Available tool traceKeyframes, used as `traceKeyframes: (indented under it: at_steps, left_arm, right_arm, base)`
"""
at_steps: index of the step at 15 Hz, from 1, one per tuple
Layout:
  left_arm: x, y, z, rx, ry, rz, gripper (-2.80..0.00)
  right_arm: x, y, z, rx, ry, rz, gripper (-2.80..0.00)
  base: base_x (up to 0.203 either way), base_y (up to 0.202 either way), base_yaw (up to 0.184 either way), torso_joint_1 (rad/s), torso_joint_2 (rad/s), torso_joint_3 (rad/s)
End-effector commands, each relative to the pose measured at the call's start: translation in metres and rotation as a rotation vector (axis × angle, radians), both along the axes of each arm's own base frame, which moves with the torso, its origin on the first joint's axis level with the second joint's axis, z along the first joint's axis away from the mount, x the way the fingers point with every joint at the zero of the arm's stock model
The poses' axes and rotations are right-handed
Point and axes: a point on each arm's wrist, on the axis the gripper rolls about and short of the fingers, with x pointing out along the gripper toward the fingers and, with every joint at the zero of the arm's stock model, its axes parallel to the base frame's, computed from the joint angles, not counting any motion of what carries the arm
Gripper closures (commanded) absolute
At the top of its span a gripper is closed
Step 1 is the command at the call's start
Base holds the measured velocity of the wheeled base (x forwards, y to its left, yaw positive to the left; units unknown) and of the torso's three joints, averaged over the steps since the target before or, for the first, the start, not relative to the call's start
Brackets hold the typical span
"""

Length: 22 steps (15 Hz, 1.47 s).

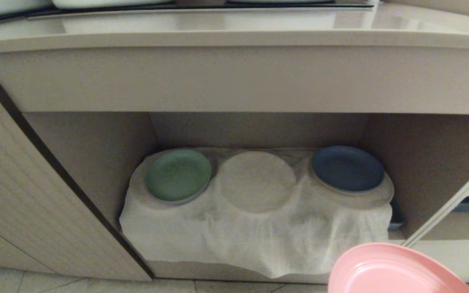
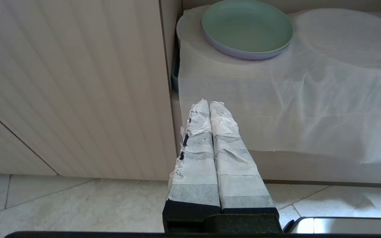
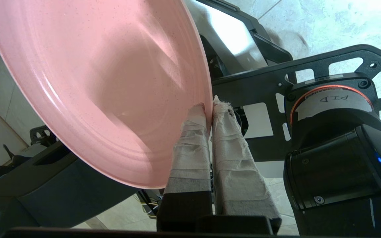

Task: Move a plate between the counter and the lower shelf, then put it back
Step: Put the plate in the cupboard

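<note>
The salmon-pink plate (image 1: 393,270) (image 3: 98,82) hangs low at the right, in front of the cabinet and outside the lower shelf (image 1: 259,195). My right gripper (image 3: 209,107) is shut on the plate's rim, one taped finger on each face. In the head view the gripper itself is hidden behind the plate. The counter (image 1: 234,38) runs along the top, above the niche. The shelf's off-white cloth (image 1: 255,228) has a bare round hump (image 1: 257,181) in the middle. My left gripper (image 2: 209,103) is shut and empty, low before the niche's left edge.
A green plate (image 1: 177,175) (image 2: 246,28) sits on the left hump and a dark blue plate (image 1: 347,169) on the right one. A cabinet door (image 1: 35,195) stands to the left. My own base (image 3: 326,109) lies under the right wrist. Tiled floor (image 2: 78,205) below.
</note>
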Motion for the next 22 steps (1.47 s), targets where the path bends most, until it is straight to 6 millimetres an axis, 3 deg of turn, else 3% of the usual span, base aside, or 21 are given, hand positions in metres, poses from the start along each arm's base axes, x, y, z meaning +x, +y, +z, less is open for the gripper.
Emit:
traceKeyframes:
  at_steps: [1, 11, 22]
  left_arm:
    - [0.0, 0.0, 0.0, 0.0, 0.0, 0.0, 0.0]
    - [0.0, 0.0, 0.0, 0.0, 0.0, 0.0, 0.0]
    - [0.0, 0.0, 0.0, -0.001, 0.0, 0.0, 0.0]
  right_arm:
    - [-0.001, 0.0, 0.0, 0.001, 0.008, -0.002, 0.0]
    - [-0.001, -0.001, -0.001, -0.004, 0.003, -0.001, 0.0]
    - [0.018, 0.007, -0.007, 0.02, -0.073, 0.012, 0.0]
  base:
    - [0.0, 0.0, 0.0, -0.002, 0.03, 0.036]
    - [0.0, 0.0, 0.0, 0.0, 0.0, 0.0]
    - [0.0, 0.0, 0.0, 0.0, 0.0, 0.0]
